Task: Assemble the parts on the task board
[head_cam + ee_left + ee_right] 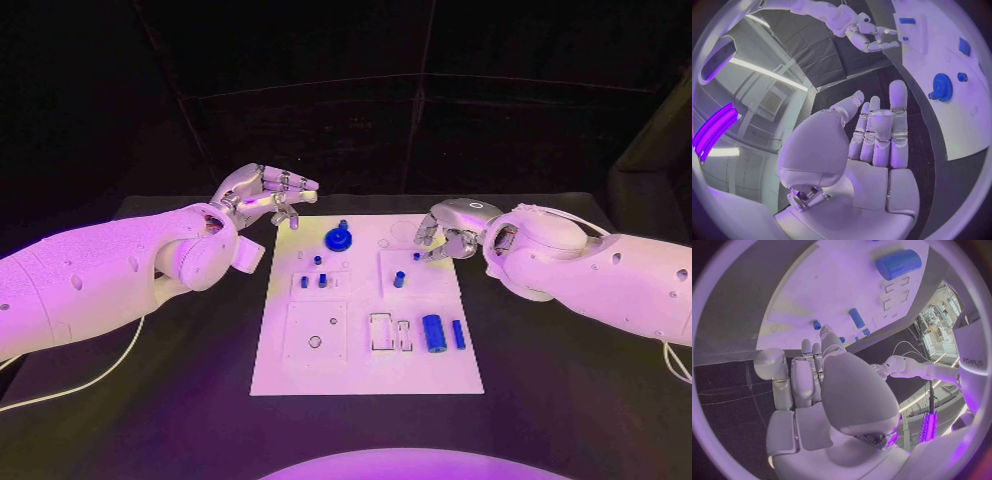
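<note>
Right hand closing in on the small peg, left still moving, off the board

Near edge of the task board: fat blue cylinder and slim pin lying loose by the slots. Farther up, right hand hovering with fingers curled over a small blue peg (gripping or not, can't tell). Best come straight down, pinch low. Far side: blue gear seated, left hand off-board, fingers loosely apart, holding nothing.

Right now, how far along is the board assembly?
Early to midway, at a guess. Done: a gear and small pegs look seated on the board. In hand: nothing; the left hand hovers off the board, the right hand at its far right edge. Left: the cylinder and bar lie loose.
</note>
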Robot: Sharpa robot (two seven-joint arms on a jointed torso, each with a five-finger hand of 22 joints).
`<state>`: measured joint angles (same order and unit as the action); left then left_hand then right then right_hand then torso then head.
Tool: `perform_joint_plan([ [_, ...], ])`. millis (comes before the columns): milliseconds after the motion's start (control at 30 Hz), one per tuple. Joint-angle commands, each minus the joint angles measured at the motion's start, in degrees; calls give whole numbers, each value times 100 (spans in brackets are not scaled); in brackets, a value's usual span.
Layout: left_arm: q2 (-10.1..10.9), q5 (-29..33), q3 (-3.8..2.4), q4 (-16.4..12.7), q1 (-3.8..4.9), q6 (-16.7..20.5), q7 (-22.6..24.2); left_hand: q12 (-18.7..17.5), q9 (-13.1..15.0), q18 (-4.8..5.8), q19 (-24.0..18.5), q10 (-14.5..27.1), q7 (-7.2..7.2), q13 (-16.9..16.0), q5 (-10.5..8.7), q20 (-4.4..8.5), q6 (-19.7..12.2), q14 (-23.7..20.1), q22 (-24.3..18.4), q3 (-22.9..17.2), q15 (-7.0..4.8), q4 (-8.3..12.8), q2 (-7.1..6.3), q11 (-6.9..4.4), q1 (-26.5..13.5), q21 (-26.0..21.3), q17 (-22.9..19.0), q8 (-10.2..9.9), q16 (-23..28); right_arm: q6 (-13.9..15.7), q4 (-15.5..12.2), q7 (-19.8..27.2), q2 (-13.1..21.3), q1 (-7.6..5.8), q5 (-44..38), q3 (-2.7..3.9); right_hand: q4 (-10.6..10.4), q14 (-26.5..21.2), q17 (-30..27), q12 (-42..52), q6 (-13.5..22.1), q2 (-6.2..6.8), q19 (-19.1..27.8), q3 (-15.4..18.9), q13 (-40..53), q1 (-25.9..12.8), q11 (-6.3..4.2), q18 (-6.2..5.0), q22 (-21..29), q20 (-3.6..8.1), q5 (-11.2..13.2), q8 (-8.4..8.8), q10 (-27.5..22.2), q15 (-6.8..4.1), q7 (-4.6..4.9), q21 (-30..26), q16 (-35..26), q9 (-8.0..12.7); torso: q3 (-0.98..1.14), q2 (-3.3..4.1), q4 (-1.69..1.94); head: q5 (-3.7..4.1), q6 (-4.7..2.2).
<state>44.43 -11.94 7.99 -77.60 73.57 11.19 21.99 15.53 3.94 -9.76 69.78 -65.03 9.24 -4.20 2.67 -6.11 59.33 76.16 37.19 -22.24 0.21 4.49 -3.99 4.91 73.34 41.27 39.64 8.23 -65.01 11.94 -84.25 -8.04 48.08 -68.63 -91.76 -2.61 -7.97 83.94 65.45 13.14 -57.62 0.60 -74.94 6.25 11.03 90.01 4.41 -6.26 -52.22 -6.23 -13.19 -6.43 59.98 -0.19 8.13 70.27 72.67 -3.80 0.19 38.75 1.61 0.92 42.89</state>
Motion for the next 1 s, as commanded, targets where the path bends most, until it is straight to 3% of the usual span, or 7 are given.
perform_joint_plan([
  [33, 37, 1095, 1, -65, 1, -53, 517, 29, 0, -71, -48, -42, 15, -10, 8, 13, 33, -55, -19, 92, -3, -29, -1, 7, -83, -49, -36, 27, 29, -227, 6, -117, -43, 4, -481, 3, -4, 146, -9, -51, -24, 15, 46, -52, -98, 60, 39, -62, 4, 2, 51, 39, 24, 42, 28, -40, -23, -4, -4, 1, 20, 10, 0],
  [167, 69, 1356, 3, -121, -4, -47, 561, 47, -3, -69, -55, -37, 16, -14, 9, 8, 22, -77, -41, 185, 3, -74, -27, 11, -150, -84, -76, 20, 48, -272, 37, -96, -98, 23, -512, 3, 2, 154, -8, -120, -101, -51, 26, -197, -308, 139, 51, -59, -2, -3, 329, 79, 98, 42, 34, -42, -28, -8, -10, 5, 9, 5, 9],
  [367, 87, 1510, 4, -178, -8, -47, 597, 61, -3, -70, -58, -34, 15, -18, 9, 7, 21, -96, -55, 227, 3, -93, -17, 9, -163, -107, -123, 20, 69, -328, 135, -47, -224, 50, -528, 2, 13, 165, -2, -211, -196, -125, 5, -479, -543, 257, -24, -58, -18, 43, 532, 127, 205, -19, -45, -38, -28, -8, -4, 11, -10, 2, 26],
  [600, 88, 1545, 4, -209, -11, -61, 584, 73, -5, -70, -66, -16, 17, -20, 10, 4, 8, -146, -78, 269, 6, -114, 13, 12, -162, -142, -233, 14, 127, -394, 253, -58, -310, 80, -530, 3, 10, 171, 4, -304, -248, -111, -9, -833, -733, 308, -14, -52, -27, 49, 693, 198, 293, -12, -26, -37, -27, -4, -8, 6, 13, 24, 46],
  [900, 95, 1553, 5, -218, -13, -55, 561, 82, -8, -70, -72, 11, 20, -20, 10, 2, -10, -182, -98, 285, 7, -110, 47, 14, -122, -174, -304, 7, 165, -517, 336, -82, -396, 128, -530, 3, -9, 175, 14, -387, -296, 11, -19, -1224, -754, 254, 4, -51, -43, 35, 716, 252, 359, 9, 0, -29, -19, -4, 3, 10, 2, 5, 65],
  [967, 94, 1553, 5, -218, -13, -56, 556, 82, -8, -70, -72, 11, 20, -20, 10, 2, -10, -182, -98, 285, 7, -110, 47, 14, -122, -174, -304, 7, 165, -538, 345, -84, -411, 132, -530, 3, -12, 174, 13, -425, -307, 98, -18, -1425, -754, 209, 10, -49, -43, 26, 717, 265, 380, 13, 5, -29, -20, -4, 1, 10, 5, 7, 69],
  [1000, 93, 1554, 5, -217, -14, -56, 553, 83, -8, -70, -74, 21, 23, -20, 11, 1, -17, -194, -105, 292, 9, -109, 52, 16, -114, -184, -327, 4, 177, -557, 353, -82, -427, 136, -530, 3, -18, 175, 20, -464, -322, 215, -18, -1713, -753, 115, 14, -50, -46, 21, 719, 269, 413, 22, 11, -29, -15, -4, -2, 9, 6, 12, 73],
])
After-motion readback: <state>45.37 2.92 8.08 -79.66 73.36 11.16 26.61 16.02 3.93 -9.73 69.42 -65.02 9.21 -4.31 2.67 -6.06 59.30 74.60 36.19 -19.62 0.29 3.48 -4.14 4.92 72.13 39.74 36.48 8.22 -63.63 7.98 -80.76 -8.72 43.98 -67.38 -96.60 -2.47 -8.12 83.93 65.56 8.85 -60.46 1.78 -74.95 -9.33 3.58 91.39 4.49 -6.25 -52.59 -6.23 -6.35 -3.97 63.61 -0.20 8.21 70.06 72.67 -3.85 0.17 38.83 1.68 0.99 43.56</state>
